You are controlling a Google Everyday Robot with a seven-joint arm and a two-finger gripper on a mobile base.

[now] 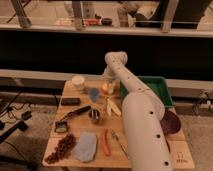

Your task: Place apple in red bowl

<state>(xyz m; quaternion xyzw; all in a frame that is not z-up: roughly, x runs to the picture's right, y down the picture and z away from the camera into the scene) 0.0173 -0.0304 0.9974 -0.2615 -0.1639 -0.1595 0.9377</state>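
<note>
On the wooden table (183, 144) we see a white cup (77, 82) at eleven o'clock, a green bin (152, 89) at one and a dark purple bowl (170, 121) at three. An orange carrot (106, 142) lies at six, just beside a grey-blue cloth (86, 146) at seven. A small metal cup (94, 116) stands near the centre. The gripper (108, 88) hangs near twelve o'clock.

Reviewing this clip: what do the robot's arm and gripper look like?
The arm is off-white: thick, smooth tubular segments, a rounded elbow joint, small dark dots on the widest segment. No cables show. The gripper, over the far side of the table, looks pale too.
</note>
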